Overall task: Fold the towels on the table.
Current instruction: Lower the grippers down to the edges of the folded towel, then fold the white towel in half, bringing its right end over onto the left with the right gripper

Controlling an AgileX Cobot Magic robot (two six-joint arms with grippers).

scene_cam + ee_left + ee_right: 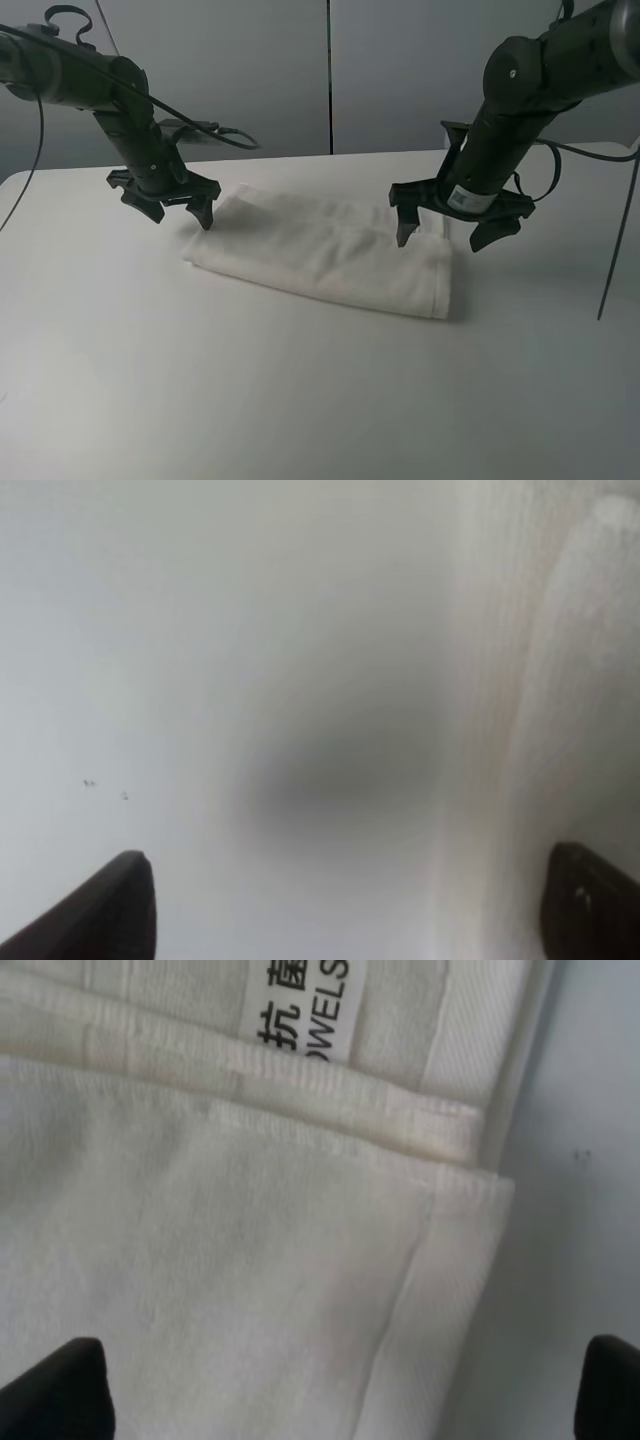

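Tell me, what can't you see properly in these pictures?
Right wrist view: the label has its text cut off by the top edge.
Left wrist view: the towel is blurred, too close to the camera.
High view: the right gripper hides the towel's far corner.

Reaches in from the upper left of the high view with the left arm (pixel 75 75), black and jointed, then bends steeply down past the elbow. Ends in the left gripper (pixel 180 213), pointed downward, jaws spread wide. Shows in the left wrist view only as two dark fingertips (pixel 115 912), far apart and blurred. Stretches in from the upper right with the right arm (pixel 540 70), bulkier in view, angled down and inward toward the middle. Carries the right gripper (pixel 441 240) low, wrist tipped slightly, jaws likewise wide apart. Shows in the right wrist view as two dark fingertips (pixel 62 1390), well separated.
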